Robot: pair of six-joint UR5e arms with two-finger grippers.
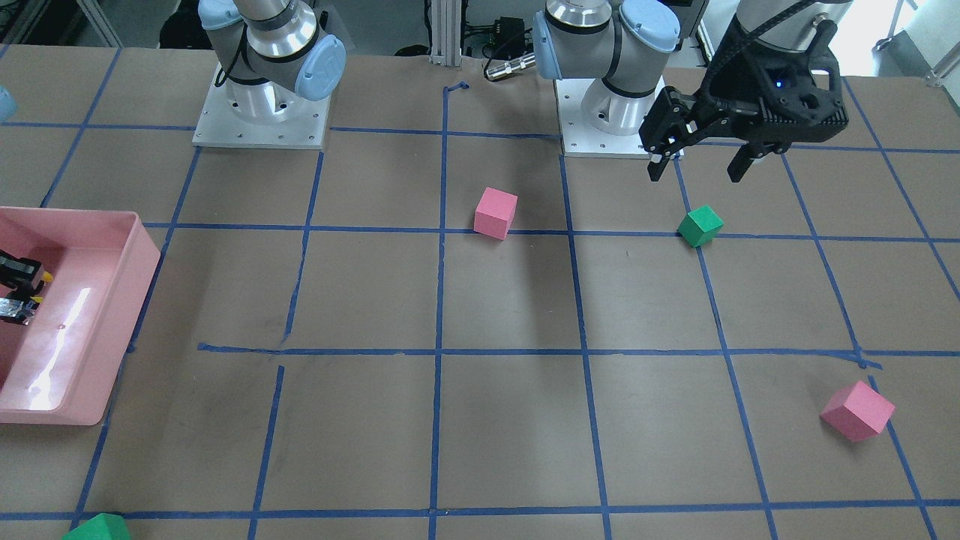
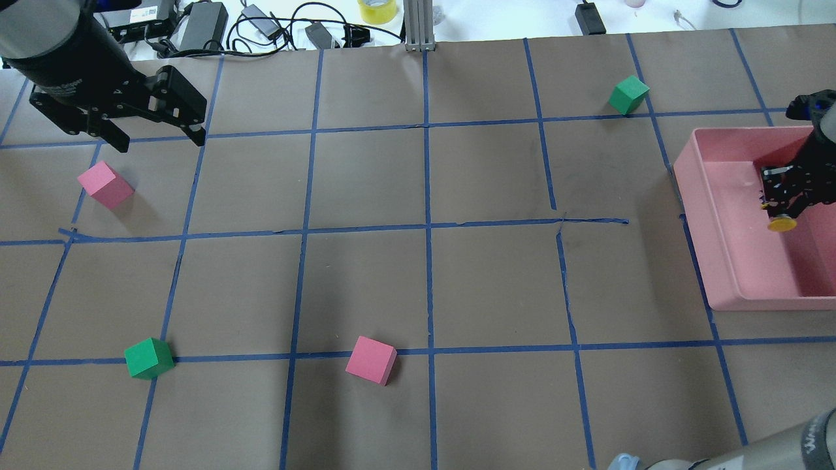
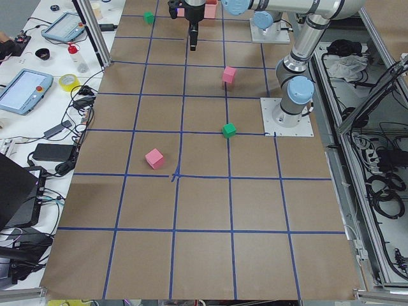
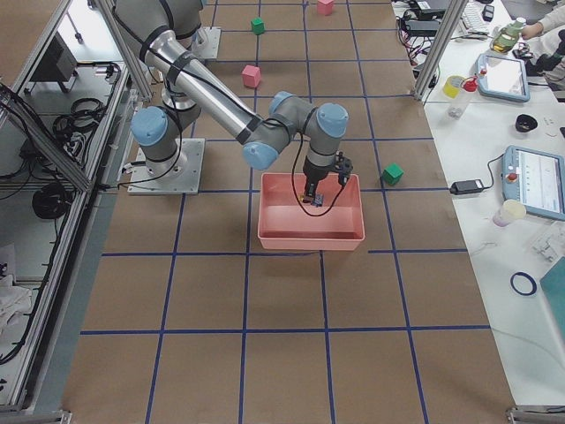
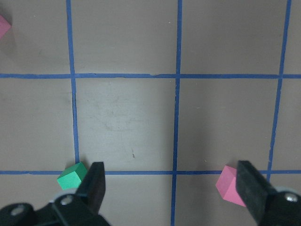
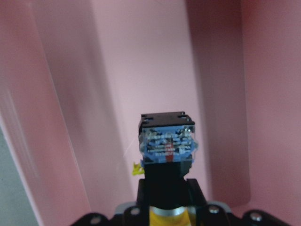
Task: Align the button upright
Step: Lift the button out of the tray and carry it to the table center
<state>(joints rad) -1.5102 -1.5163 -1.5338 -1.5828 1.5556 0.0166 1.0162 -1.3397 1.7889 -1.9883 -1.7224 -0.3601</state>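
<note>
- The right gripper (image 2: 780, 207) is down inside the pink bin (image 2: 702, 215) at the right edge of the table (image 2: 418, 287), its arm reaching in from the far right.
- Its fingers are pressed in on the button (image 2: 781, 225), pinching the black body, and the round yellow cap pokes out on the near side of the fingers in the overhead view.
- In the right wrist view the button (image 6: 167, 141) fills the middle. Its pale blocky base faces away from the camera with the pink of the bin behind it, and a sliver of yellow cap shows low down by the gripper.
- That puts the button in the far half of the bin, held off the walls. I cannot tell whether its base touches the bin floor.
- From the front-facing camera only the tip of that gripper (image 1: 21, 289) shows at the left edge, with flecks of yellow beside it.
- Over on the far left, the left gripper (image 2: 161, 140) hangs above the table with its fingers spread wide and nothing between them.
- Just near of it lies the far-left pink cube (image 2: 105, 185), tilted against the tape grid.
- The near-left green cube (image 2: 149, 358) sits on a blue line, and the middle pink cube (image 2: 371, 360) lies well right of it on the same line.
- The far green cube (image 2: 629, 94) sits at the far right, just beyond the bin's far-left corner.
</note>
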